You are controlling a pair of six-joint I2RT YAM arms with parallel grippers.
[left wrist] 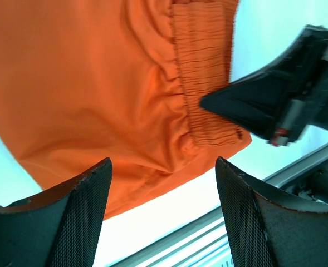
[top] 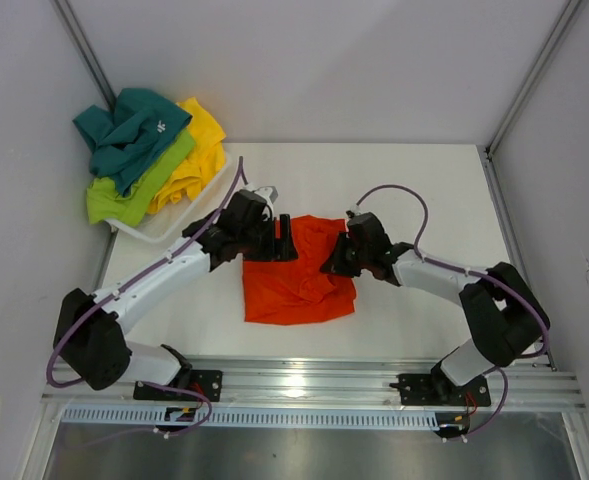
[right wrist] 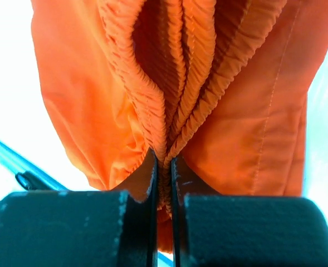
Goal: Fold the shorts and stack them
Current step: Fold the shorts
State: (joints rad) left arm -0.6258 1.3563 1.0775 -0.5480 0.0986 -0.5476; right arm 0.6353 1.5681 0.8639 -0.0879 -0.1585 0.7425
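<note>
Illegible white logo (top: 160, 126) on teal shorts (top: 126, 135)

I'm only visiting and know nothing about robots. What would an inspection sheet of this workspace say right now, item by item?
Surface: white table, one garment lying in its middle.
Job's things: orange shorts lie rumpled mid-table; teal shorts, lime green shorts and yellow shorts are heaped in a white basket at the far left corner.
Clutter: nothing seen.
Grippers: right gripper shut on the orange shorts' gathered waistband; left gripper open above the shorts' left side, holding nothing.
Cables: a purple cable runs along each arm, looping clear of the cloth.
Surroundings: pale walls, metal frame posts, metal rail carrying the arm bases.
</note>
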